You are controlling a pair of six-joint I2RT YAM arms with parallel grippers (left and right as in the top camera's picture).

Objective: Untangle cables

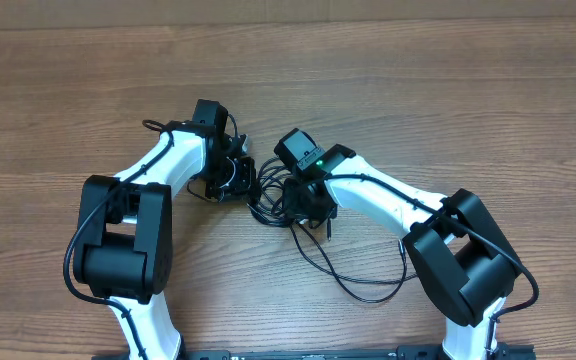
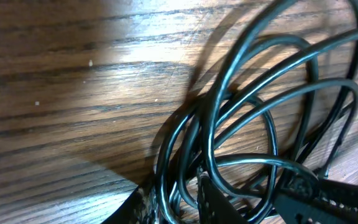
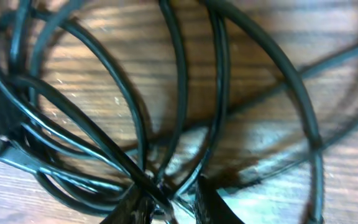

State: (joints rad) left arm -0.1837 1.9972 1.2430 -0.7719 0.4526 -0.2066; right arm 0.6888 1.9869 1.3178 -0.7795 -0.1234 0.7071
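Tangled cables (image 1: 266, 207) centre frame on table (image 1: 448, 90), between both pincers. Wrist views: left pincer (image 2: 174, 204) part open at cables, right pincer (image 3: 166, 205) likewise. Overhead alone shows slack loop trailing lower right.

Black cables (image 1: 268, 212) tangled, wooden table (image 1: 418, 90)

A: Overhead looks straight down from well back, taking in the whole tabletop (image 1: 418, 90).
B: Both wrist cameras sit low, right against the wood, sharing the tangle of cables (image 2: 209, 130) mid-table.
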